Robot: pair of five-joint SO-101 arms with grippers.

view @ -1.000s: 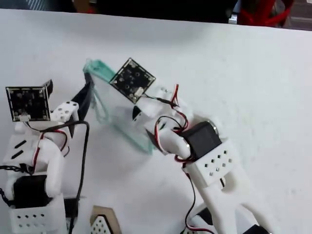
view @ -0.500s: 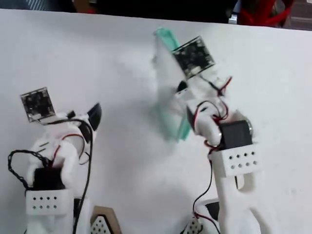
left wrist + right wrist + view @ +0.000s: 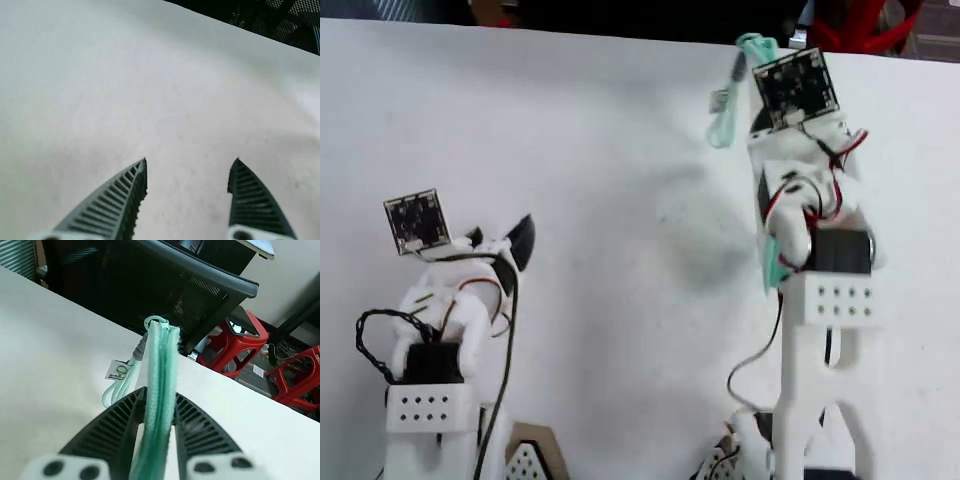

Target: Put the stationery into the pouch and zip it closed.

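- The left gripper (image 3: 190, 161) is held low over the bare desk (image 3: 620, 150), its jaws spread wide with nothing between them. It is best left parked on that side, so that the middle is free for the pouch.
- The middle of the desk is judged the right place for the pouch to be laid down, well in from the far edge, where it could be reached from both sides.
- The right gripper (image 3: 160, 392) is clamped tight on the pouch (image 3: 161, 347), which is pinched by its mint-green seam and carried edge-on, raised off the desk near the far edge.
- The pouch should be lowered slowly and tipped flat before the jaws are released, since a drop from this height could send it over the edge.
- The pull loop (image 3: 117, 390) and its tag (image 3: 118, 372) hang loose beside the jaws; they should be watched so they are not trapped underneath.
- Whether the zip is fully run home cannot be told from this angle, nor what is inside, so this should be checked once the pouch lies flat.
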